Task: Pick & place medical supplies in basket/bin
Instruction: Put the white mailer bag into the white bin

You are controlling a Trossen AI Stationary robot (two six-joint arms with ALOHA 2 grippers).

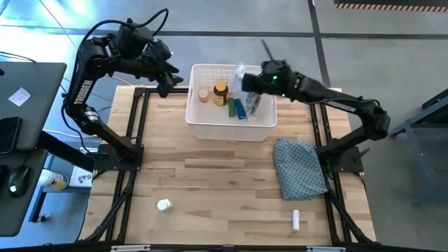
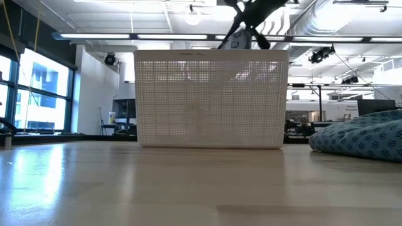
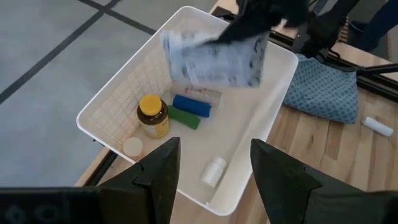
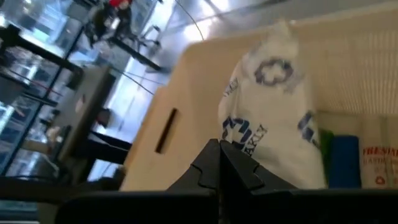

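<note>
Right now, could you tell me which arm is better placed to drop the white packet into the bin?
The right: its gripper is shut on the crinkly packet, above the bin. The left gripper, open, waits beside the bin's far corner.

On the crinkly white packet (image 4: 273, 118) at the centre of the right wrist view, blue print is seen; only the letters "AKLY" can be made out. At lower right, "FRESH" is read on a white label (image 4: 379, 163).

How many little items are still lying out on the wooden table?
2: a white pill bottle near the front left, and a white tube front right, below the patterned cloth. The cloth might hide more.
</note>
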